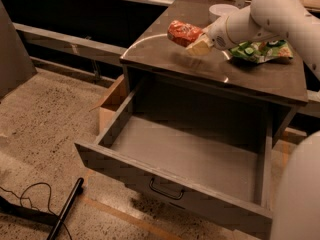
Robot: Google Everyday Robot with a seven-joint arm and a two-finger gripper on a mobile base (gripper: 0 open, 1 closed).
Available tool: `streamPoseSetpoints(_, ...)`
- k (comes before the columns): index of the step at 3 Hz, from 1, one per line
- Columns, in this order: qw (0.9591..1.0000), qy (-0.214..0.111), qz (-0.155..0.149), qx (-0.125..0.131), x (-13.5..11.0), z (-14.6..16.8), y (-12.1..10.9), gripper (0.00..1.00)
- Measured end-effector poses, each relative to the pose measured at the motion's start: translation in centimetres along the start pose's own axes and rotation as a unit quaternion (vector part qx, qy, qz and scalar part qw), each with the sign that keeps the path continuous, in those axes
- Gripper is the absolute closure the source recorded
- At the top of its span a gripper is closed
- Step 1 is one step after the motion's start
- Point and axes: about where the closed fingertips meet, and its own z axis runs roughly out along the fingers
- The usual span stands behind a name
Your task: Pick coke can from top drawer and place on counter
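Dim; counter (170, 60) glare under end effector (193, 39)

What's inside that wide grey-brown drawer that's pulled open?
The wide grey-brown drawer shows only a bare floor; the strip behind its front panel is hidden. The dented red soda can hangs over the glossy counter, in the opening cream gripper.
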Motion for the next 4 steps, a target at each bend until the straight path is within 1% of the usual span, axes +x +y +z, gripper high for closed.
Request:
streamPoseSetpoints(1,0.9999,0.016,0.002,-0.003,1.0,2.8,-1.0,0.59)
streamPoseSetpoints(2,0.9994,0.035,0.007,-0.005,2.5,4.9,-1.5,0.28)
streamPoseSetpoints(3,0.9991,0.042,0.009,-0.003,3.1,5.4,-1.8,0.05)
streamPoseSetpoints(4,0.9990,0.043,0.010,0.000,3.2,5.3,-2.0,0.00)
